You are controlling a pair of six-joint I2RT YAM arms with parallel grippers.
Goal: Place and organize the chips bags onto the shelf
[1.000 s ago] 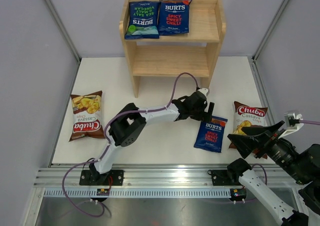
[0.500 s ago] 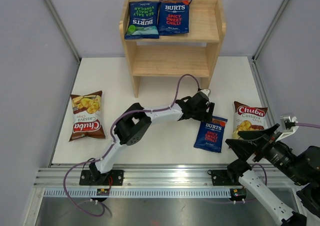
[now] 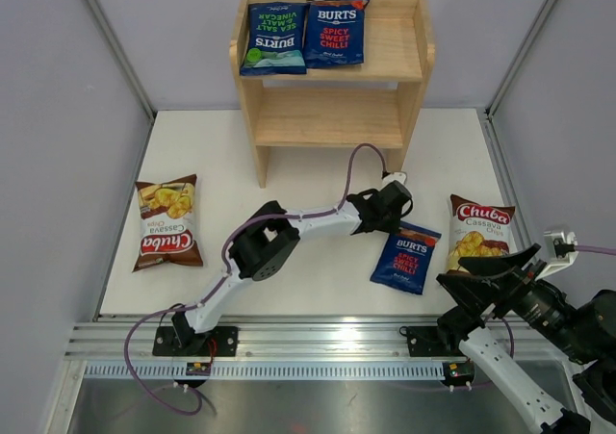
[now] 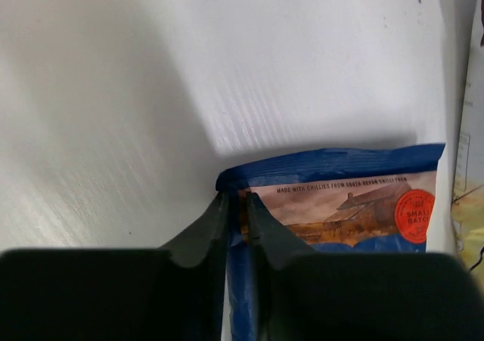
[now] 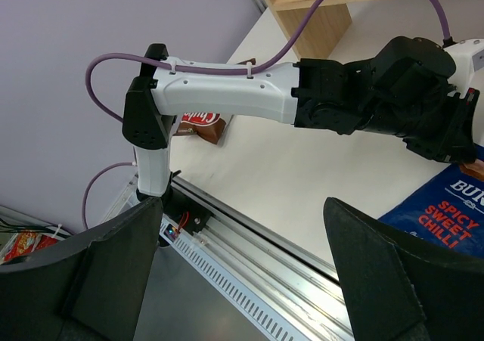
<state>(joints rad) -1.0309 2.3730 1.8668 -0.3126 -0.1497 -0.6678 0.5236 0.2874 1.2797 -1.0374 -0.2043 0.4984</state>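
Blue foil was caught in the pinch: the left gripper (image 3: 402, 224) had its fingers drawn narrow on the top corner of the loose BURTS bag (image 3: 405, 258), which lay flat on the table (image 3: 221, 155) in front of the shelf (image 3: 332, 116), off its right leg. On the shelf's top tier, the green-accented BURTS bag (image 3: 274, 38) and the shelved chilli bag (image 3: 336, 32) sat side by side toward the left. One Chuba bag (image 3: 167, 222) lay front-left of the shelf and the other Chuba bag (image 3: 477, 230) front-right, while the right gripper (image 3: 491, 285) hung farthest from the shelf, fingers spread wide and empty.
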